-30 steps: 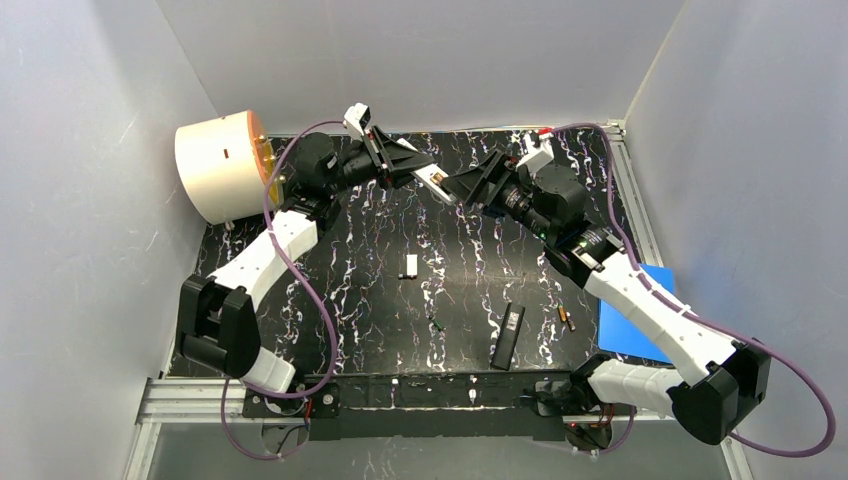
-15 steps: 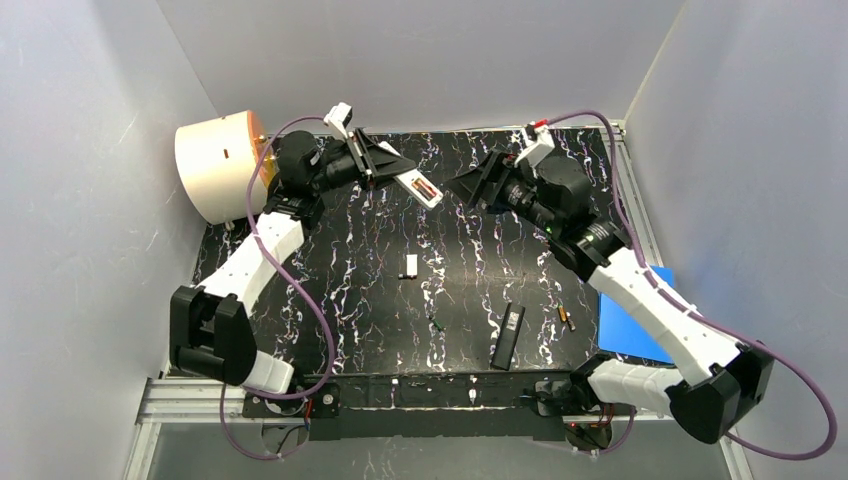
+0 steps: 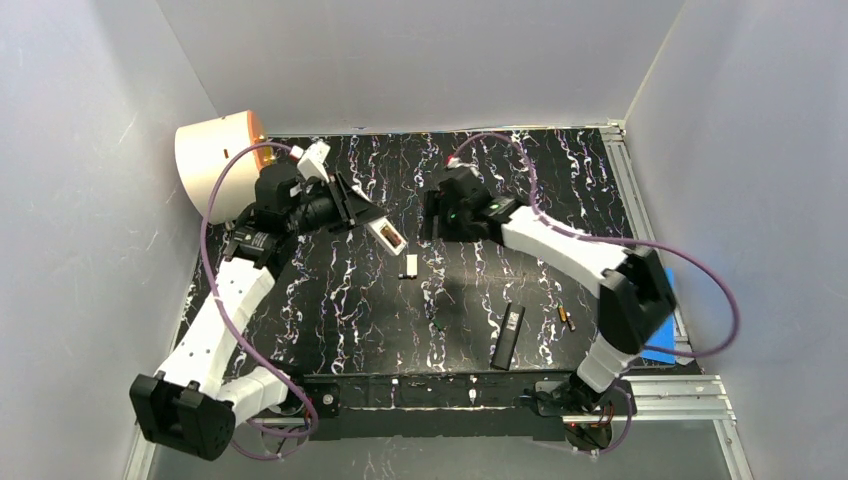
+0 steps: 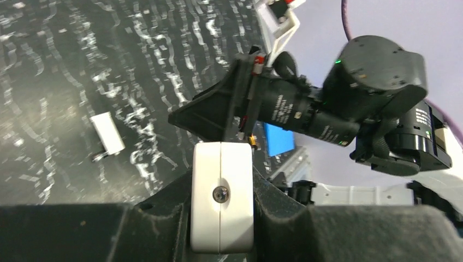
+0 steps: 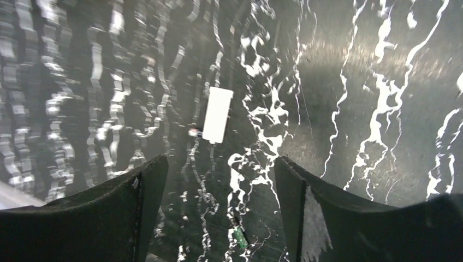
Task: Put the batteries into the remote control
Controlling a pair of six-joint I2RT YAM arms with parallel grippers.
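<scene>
Clamping the white remote (image 3: 385,232) by one end, the left gripper (image 4: 221,185) holds it above the marbled table (image 3: 330,300) with the open bay facing up. There look to be cells in the bay, but they are too small to be sure. The right gripper (image 5: 218,169) hovers, fingers apart, over the white cover (image 5: 218,114) lying flat. A green battery (image 5: 239,236) lies near the cover. A black-and-gold battery (image 3: 567,319) lies near the black remote (image 3: 508,335), not touching it.
</scene>
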